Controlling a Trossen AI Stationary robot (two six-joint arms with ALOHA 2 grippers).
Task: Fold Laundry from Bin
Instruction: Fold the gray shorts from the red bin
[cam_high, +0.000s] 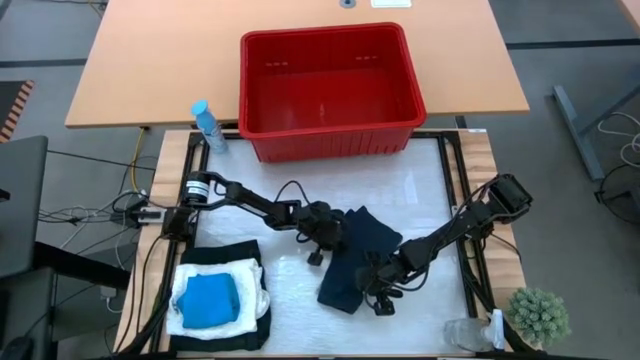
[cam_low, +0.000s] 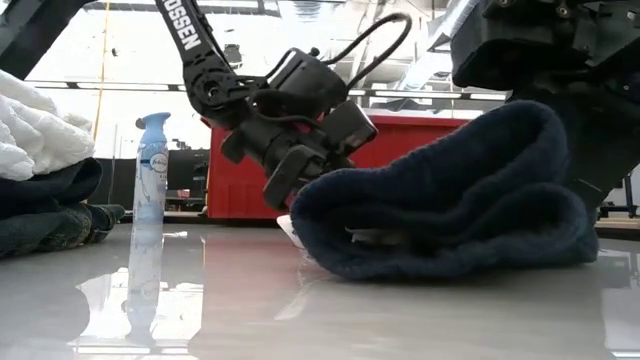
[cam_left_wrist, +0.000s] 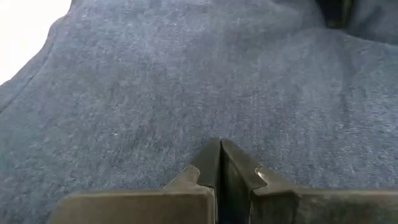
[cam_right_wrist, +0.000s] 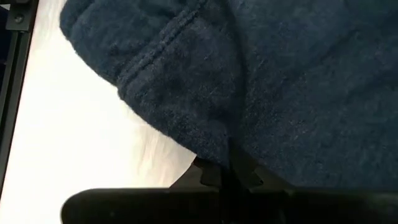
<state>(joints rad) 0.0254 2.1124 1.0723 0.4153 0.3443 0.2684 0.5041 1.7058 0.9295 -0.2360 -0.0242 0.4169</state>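
Navy fleece garment (cam_high: 358, 262), centre frame, mid-fold: my left gripper (cam_high: 322, 240) presses it with fingers together; my right gripper (cam_high: 385, 290) pinches its hem. Next, I judge, carry the hem across.

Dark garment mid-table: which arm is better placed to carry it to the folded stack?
Probably the left. Its gripper sits at the dark garment on the side nearer the folded stack. The right gripper is shut at the garment's far edge, with a longer reach across.

Closed left gripper (cam_left_wrist: 219, 163) against dark garment (cam_left_wrist: 186, 81)
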